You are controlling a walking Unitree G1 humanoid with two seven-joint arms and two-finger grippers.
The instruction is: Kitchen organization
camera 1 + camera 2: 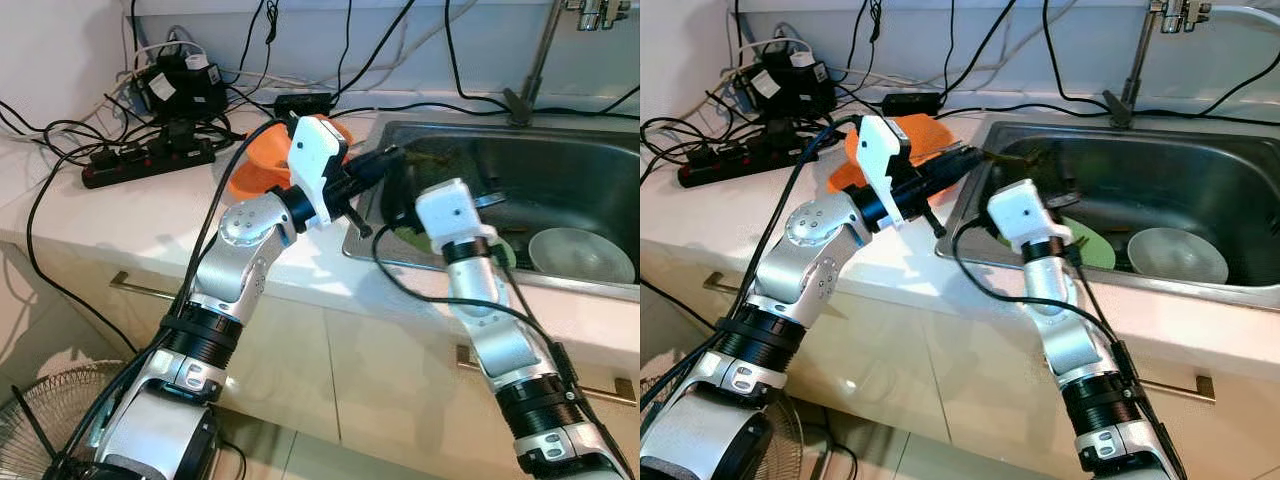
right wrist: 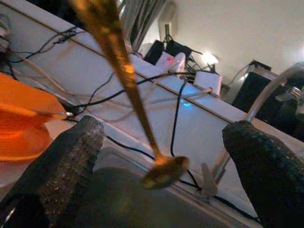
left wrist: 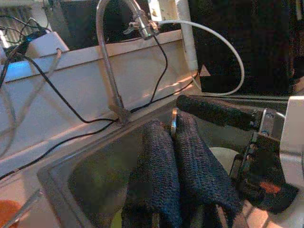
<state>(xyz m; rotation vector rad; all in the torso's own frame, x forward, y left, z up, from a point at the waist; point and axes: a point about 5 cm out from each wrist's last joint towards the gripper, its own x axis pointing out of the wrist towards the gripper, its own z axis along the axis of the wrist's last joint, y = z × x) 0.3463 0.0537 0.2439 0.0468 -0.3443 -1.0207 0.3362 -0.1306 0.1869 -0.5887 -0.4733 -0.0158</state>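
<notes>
I can read no brand or label anywhere; the stickers on the black power adapters (image 1: 180, 85) are too small to make out.

My left gripper (image 1: 385, 160) reaches over the left rim of the stainless steel sink (image 1: 600, 165), silver arm bent at the elbow, wrist turned toward the basin. In the left wrist view its two black fingers (image 3: 161, 175) are pressed together, clamped on a thin metal piece (image 3: 174, 121) that pokes up between the tips; I take it for the handle end of the gold metal spoon (image 2: 128, 90), but most of it is hidden there.

My right gripper (image 1: 1065, 200) sits just inside the sink's left end, forearm rising steeply from below the worktop (image 1: 120, 215) edge. In the right wrist view its black fingers (image 2: 66, 161) are spread wide, with the spoon hanging between them, bowl down, touching neither.

In the basin: a round green plate (image 1: 1092, 245), partly hidden by my right wrist, and a pale round bowl (image 1: 580, 255) beside it. The orange plastic bowl (image 1: 262, 165) on the worktop is half covered by my left wrist. The chrome tap (image 1: 545, 55) is cut off at the frame's top. A black power strip (image 1: 145, 165) with tangled cables lies at the back left.
</notes>
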